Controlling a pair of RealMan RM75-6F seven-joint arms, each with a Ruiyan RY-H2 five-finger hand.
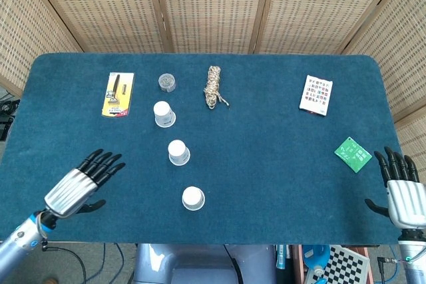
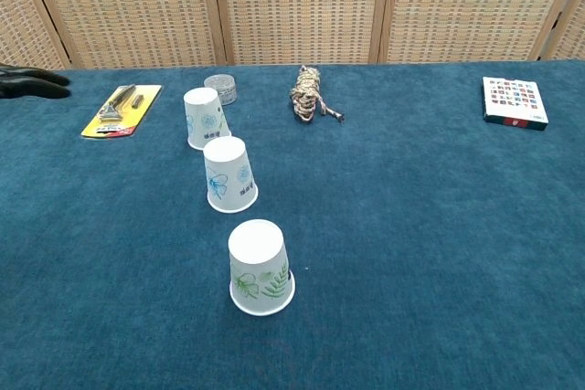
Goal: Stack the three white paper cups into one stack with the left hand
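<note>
Three white paper cups stand upside down in a line on the blue table: the far cup, the middle cup and the near cup. My left hand hovers open over the table's left front, fingers spread and pointing toward the cups, well left of the near cup. Only its dark fingertips show at the chest view's left edge. My right hand is open at the table's right front corner, holding nothing.
A yellow razor package, a small round tin and a coil of rope lie along the back. A patterned card box and a green packet lie on the right. Woven screens stand behind.
</note>
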